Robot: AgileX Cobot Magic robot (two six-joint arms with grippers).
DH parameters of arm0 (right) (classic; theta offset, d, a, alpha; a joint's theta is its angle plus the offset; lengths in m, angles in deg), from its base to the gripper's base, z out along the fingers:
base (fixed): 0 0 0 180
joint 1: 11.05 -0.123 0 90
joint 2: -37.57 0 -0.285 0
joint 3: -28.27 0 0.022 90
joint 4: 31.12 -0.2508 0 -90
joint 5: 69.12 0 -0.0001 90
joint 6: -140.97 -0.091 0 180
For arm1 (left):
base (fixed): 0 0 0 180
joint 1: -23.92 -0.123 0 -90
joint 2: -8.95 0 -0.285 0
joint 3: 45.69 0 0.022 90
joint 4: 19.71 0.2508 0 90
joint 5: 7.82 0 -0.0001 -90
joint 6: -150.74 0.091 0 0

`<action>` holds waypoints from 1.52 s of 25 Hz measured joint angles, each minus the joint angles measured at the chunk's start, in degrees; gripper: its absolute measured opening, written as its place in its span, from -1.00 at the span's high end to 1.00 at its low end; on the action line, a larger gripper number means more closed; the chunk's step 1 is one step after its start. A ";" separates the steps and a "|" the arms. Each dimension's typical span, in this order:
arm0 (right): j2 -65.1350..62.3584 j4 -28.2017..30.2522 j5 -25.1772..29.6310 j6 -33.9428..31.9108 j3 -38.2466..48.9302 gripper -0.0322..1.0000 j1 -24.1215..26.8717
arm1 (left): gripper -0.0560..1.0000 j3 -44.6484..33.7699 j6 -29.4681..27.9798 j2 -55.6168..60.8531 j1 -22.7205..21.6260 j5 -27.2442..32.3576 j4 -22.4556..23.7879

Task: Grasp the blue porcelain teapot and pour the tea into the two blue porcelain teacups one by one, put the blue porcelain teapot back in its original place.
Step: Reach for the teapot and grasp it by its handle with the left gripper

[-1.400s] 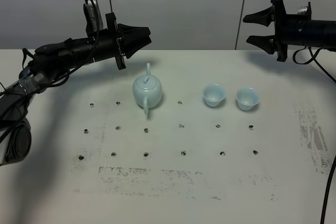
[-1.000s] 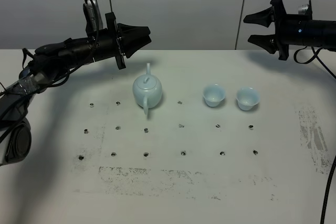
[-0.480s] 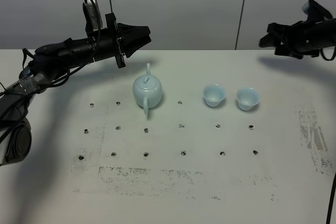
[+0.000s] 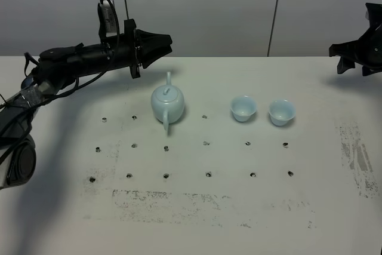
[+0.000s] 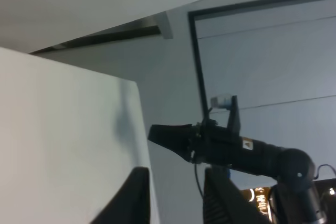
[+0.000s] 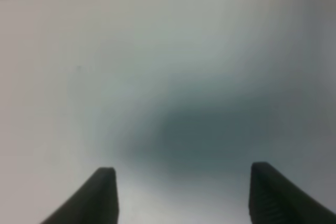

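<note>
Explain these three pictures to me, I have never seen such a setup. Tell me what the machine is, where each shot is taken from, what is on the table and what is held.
This is a robot with two arms, each ending in a two-fingered tool. The wide picture comes from a camera mounted high, looking down on a white table. On it stand a pale blue teapot and, to its right, two small matching cups. The left tool hovers behind the teapot. The right tool is at the far right edge. The other two pictures come from cameras on the wrists, each looking out past its own tool's fingers. Both tools are open and hold nothing.
</note>
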 joint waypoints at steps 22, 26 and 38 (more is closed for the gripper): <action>-54.39 10.78 -13.85 -2.87 57.79 -0.08 -3.35 | 0.30 8.28 5.89 0.00 0.00 -0.13 8.40; -66.78 10.81 -14.79 -3.93 68.81 -0.07 -3.35 | 0.30 8.28 8.43 0.00 0.00 0.11 6.10; -115.37 8.60 -6.90 -5.82 92.65 -0.07 -3.35 | 0.30 8.32 11.35 0.00 0.00 -0.09 3.44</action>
